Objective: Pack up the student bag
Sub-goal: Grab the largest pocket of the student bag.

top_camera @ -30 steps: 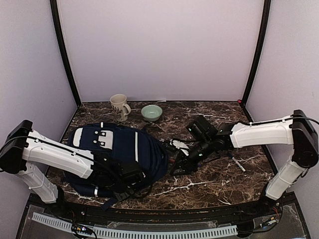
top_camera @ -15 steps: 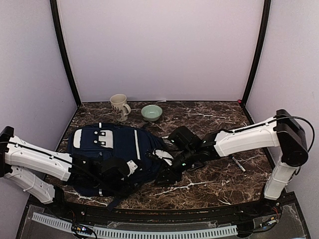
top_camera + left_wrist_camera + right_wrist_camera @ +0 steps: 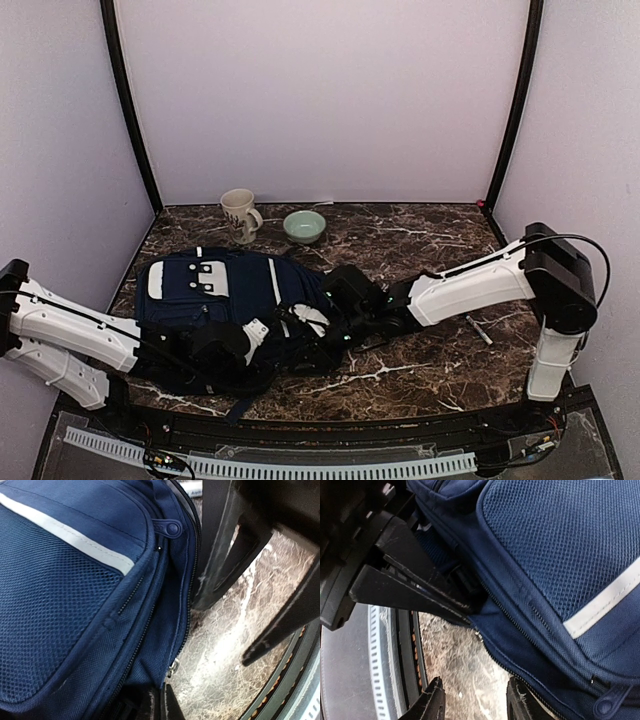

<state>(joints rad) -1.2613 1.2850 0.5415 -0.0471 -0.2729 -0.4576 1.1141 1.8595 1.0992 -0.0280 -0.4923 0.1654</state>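
Marble [image 3: 430, 365]: right gripper [image 3: 476, 695] now seemingly against bag [image 3: 235, 285].

light: soft, even, bright | shadows: faint under student bag [image 3: 245, 295] | glare: table [image 3: 225, 645] washed pale beside the bag | focus: wrist views soft below the bag

Mug [image 3: 238, 214] beside green bowl [image 3: 304, 226]; pen [image 3: 479, 331] far right

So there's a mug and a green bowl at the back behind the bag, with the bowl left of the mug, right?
Not quite. The top view shows the bowl right of the mug; both do sit at the back, behind the bag.
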